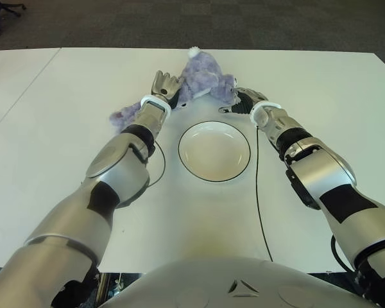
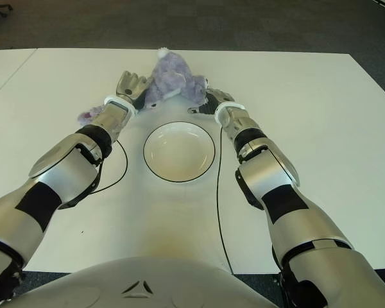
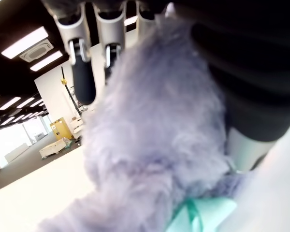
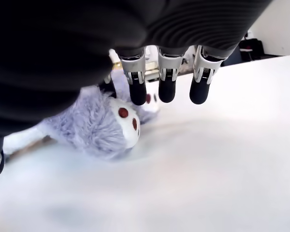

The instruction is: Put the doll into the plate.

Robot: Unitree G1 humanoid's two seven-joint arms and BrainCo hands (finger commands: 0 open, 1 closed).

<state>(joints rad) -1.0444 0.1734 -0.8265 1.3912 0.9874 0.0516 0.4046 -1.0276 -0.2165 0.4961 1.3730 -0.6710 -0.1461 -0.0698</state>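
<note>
Two hands, one doll, one plate; catalogued on a white table (image 1: 64, 115).

Doll (image 1: 205, 78): purple plush, lying on its side on the table just beyond the far rim of the plate, one limb trailing out toward the left behind the left forearm. Not yet in the plate.

Plate (image 1: 214, 151): white, dark-rimmed, holding nothing, between the two forearms, nearer the robot than the doll.

Left hand (image 1: 164, 86): pressed against the doll's left flank. Wrist view filled with fur; fingers (image 3: 84, 79) extended over the plush and touching it, not visibly wrapped round it. Closed grasp not confirmed.

Right hand (image 1: 246, 99): at the doll's right side, by the feet. Fingers (image 4: 137, 89) extended, tips hanging just above and beside the doll's white foot sole, apart from it; holding nothing.

Placement, as a judgement: hands flanking the soft toy from opposite sides, likely for a two-sided squeeze, plush being too broad and yielding for one hand; plate close by for a short carry.
</note>
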